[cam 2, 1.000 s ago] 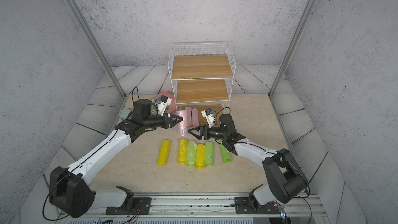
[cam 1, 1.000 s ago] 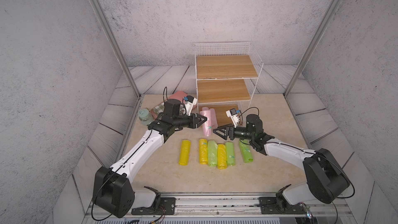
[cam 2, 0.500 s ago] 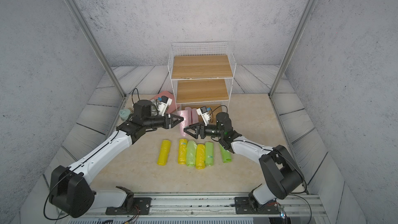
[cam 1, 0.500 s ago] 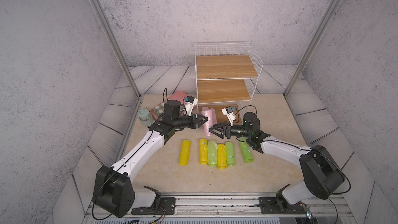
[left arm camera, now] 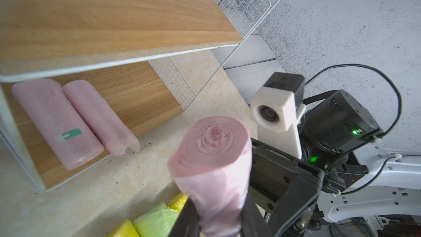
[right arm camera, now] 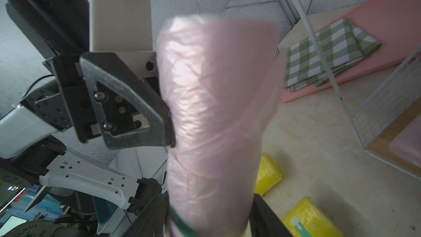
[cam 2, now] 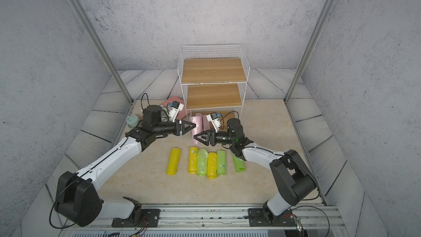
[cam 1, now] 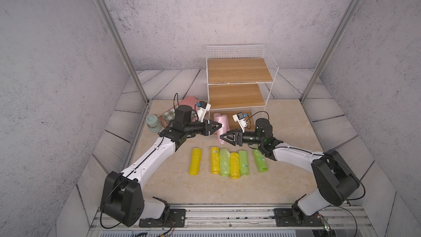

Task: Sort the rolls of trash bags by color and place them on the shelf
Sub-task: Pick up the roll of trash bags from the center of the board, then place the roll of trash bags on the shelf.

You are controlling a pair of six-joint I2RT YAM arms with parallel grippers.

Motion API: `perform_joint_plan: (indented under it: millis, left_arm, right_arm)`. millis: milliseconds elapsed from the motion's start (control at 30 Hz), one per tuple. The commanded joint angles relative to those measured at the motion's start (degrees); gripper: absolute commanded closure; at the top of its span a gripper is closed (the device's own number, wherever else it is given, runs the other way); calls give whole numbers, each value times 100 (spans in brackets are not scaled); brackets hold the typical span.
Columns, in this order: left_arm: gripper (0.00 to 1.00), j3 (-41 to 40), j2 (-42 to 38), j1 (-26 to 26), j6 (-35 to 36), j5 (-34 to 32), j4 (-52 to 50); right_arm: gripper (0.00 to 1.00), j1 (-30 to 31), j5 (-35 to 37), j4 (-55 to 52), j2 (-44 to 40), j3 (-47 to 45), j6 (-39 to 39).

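Left gripper (cam 1: pixel 219 126): we see it clenched on one end of a pale pink roll, a finger pressed against each side.
Held pink roll (left arm camera: pixel 214 151): it hangs in the air between the two arms, in front of the shelf's lowest tier and clear of the tabletop (cam 1: pixel 284 121). Its spiral end faces the left wrist camera.
Right gripper (cam 1: pixel 222 137): it meets the same roll from the opposite side, and its fingers (right arm camera: pixel 268 220) flank the roll's other end. We cannot tell whether they press on it or only bracket it.
Shelf (cam 2: pixel 214 69): it stands at the back of the tabletop; we see its top and middle boards bare.
Bottom board: two pink rolls (left arm camera: pixel 57 121) (left arm camera: pixel 100 119) lie side by side and touching, toward the robot's left end of the board. One shows a teal label.
Yellow rolls (cam 1: pixel 196 161) (cam 1: pixel 214 159) (cam 1: pixel 234 165): all three lie on the tabletop in a row nearer the robot's base than the grippers.
Green rolls (cam 1: pixel 224 161) (cam 1: pixel 243 163) (cam 1: pixel 259 160): they lie in the same row. Two alternate with two of the yellow ones, packed side by side; the third lies slightly apart at the robot's right end, partly under the right arm.
Beside the shelf, on the robot's left: we see a checked cloth (right arm camera: pixel 325 53) lying on a pink tray (right arm camera: pixel 376 19), with a mint jug (cam 1: pixel 153 124) near them.
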Motion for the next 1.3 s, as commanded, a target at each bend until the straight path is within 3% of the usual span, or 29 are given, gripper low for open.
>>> perform_joint_plan:
  millis: [0,467,600,633,700,1033,1133,1267]
  left_arm:
    - [100,-12,-5,30,-50,239,379]
    - [100,-50,-135,30,189,2,27]
    - [85,-85,-154,30,301,-67,-142]
    - [79,-85,-155,30,301,-68,-150]
    - [67,-79,-154,30,321,-77,-186]
    - [23,-48,-426,30,708,-267,-656]
    - [4,-46,-539,30,825,-358,-821]
    - [3,-47,-671,37,1019,-586,-1058]
  right_arm:
    - [47,30,-176,309,228,104,146]
    - [66,25,-38,-258,-89,54,-153]
    - [77,25,118,-559,-260,27,-205]
    - [88,21,201,-633,-336,6,-255]
    - [100,27,274,-867,-451,3,-403]
    - [100,22,640,-1284,-872,-417,-407]
    - [100,12,675,-1476,-823,-488,-331]
    - [100,-40,691,-1465,-638,-561,-55]
